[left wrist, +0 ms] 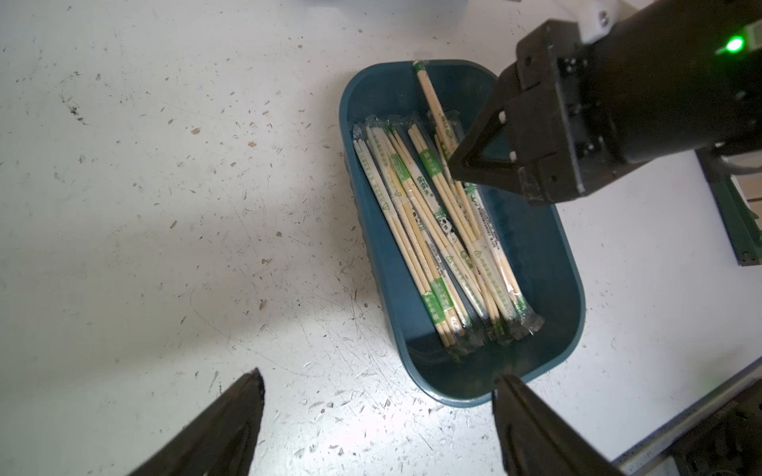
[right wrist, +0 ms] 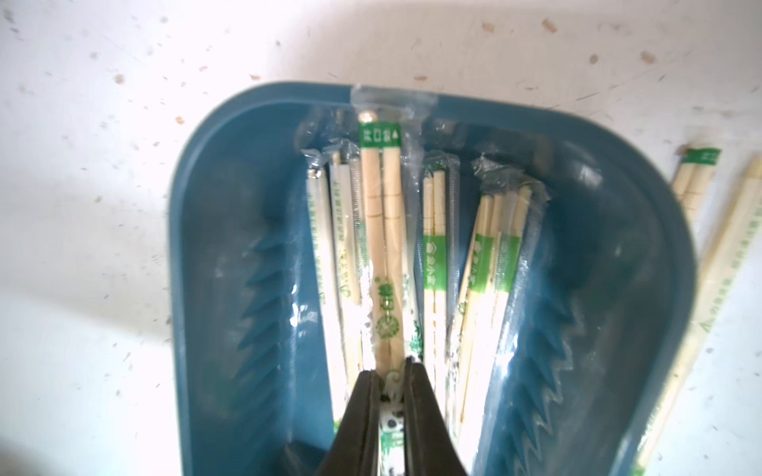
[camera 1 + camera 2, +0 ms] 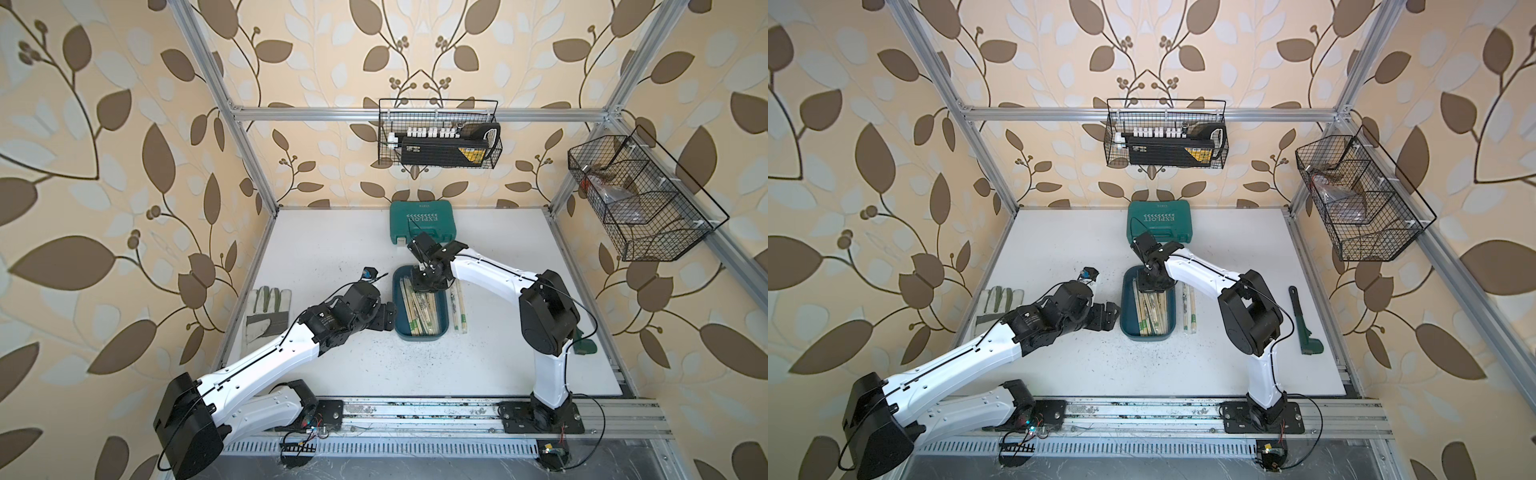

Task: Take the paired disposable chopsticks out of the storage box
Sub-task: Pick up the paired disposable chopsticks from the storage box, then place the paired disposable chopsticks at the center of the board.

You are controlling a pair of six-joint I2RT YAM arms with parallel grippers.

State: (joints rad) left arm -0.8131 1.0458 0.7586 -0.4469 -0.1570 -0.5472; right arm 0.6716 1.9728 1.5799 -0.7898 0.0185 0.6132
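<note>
Right gripper [image 2: 390, 369], inside the teal storage tray [image 2: 214, 247], pinches one wrapped chopstick pair [image 2: 381, 230]; left gripper [image 1: 379, 374] gapes wide, empty, beside the tray.

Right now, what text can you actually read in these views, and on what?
"EXPLOIT": white letters, upside down in both top views, on the green tool case.
Green and black print on the wrapped chopsticks: too blurred to read.
Yellow label in the back wire basket: too small to read.
</note>
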